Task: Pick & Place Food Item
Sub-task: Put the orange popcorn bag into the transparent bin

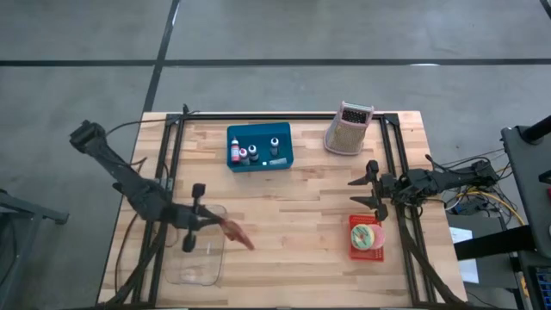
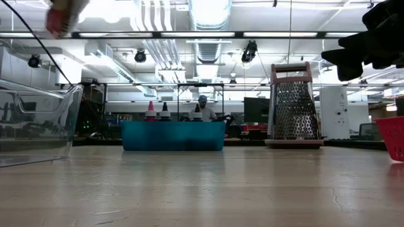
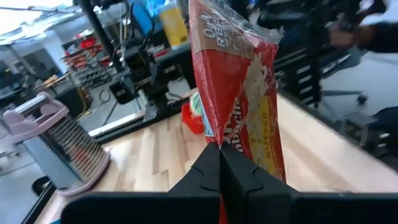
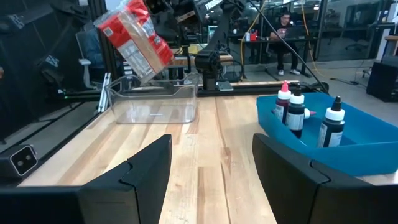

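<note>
Red popcorn packet [image 1: 238,232] held aloft, lower left of the high view, at the edge of the clear plastic bin [image 1: 200,255]. Left gripper [image 1: 209,221] clamped on it. Right gripper [image 1: 366,190], jaws apart, empty, hovers right of centre above the red basket [image 1: 366,235] on the wooden tabletop [image 1: 293,224].

A blue bin [image 1: 259,147] of small bottles [image 1: 255,153] — beside it, a box grater [image 1: 348,129] stands upright.
</note>
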Motion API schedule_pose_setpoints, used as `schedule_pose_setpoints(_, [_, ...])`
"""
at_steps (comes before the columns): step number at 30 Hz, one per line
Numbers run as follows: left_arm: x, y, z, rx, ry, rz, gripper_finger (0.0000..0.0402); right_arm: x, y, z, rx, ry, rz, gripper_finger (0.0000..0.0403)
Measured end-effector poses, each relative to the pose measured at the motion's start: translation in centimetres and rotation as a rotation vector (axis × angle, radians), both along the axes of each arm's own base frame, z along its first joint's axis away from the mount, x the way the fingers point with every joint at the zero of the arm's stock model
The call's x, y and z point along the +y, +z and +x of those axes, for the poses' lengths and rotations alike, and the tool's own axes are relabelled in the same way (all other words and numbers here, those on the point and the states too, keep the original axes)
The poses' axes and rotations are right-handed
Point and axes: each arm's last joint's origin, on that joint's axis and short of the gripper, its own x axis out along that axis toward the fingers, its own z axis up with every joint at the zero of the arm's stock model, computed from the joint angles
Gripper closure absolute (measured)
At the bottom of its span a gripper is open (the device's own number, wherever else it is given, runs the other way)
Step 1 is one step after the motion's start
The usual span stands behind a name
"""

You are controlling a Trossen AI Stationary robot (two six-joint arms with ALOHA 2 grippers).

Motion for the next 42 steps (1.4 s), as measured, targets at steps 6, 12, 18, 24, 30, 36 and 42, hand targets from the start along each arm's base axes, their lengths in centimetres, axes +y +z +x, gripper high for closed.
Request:
schedule_pose_setpoints(6, [0.1, 0.6, -2.0, -0.002, -0.065, -0.003, 0.0401, 0.0, 0.0, 0.0, 0.000, 0.000, 0.012, 0.0184])
schedule_pose_setpoints(12, [0.2, 0.3, -3.5, 0.044, -0.052, 0.000, 0.0401, 0.0, 0.0, 0.0, 0.001, -0.001, 0.034, 0.0184])
schedule_pose_setpoints(18, [0.2, 0.2, -4.8, 0.053, -0.076, -0.004, 0.0401, 0.0, 0.0, 0.0, 0.001, -0.001, 0.035, 0.0184])
schedule_pose_setpoints(24, [-0.2, -0.8, -5.3, -0.019, -0.273, -0.048, 0.0401, 0.0, 0.0, 0.0, -0.001, 0.000, 0.033, 0.0184])
schedule_pose_setpoints(30, [0.3, -2.6, -5.8, -0.009, -0.296, -0.116, 0.0401, 0.0, 0.1, 0.0, -0.005, 0.000, 0.033, 0.0184])
schedule_pose_setpoints(36, [0.8, -2.7, -6.6, 0.011, -0.322, -0.142, 0.0401, 0.0, 0.1, 0.0, -0.005, 0.000, 0.032, 0.0184])
schedule_pose_setpoints(42, [1.5, -3.0, -7.0, 0.043, -0.179, -0.190, 0.0401, 0.0, 0.0, 0.0, 0.002, 0.000, 0.034, 0.0184])
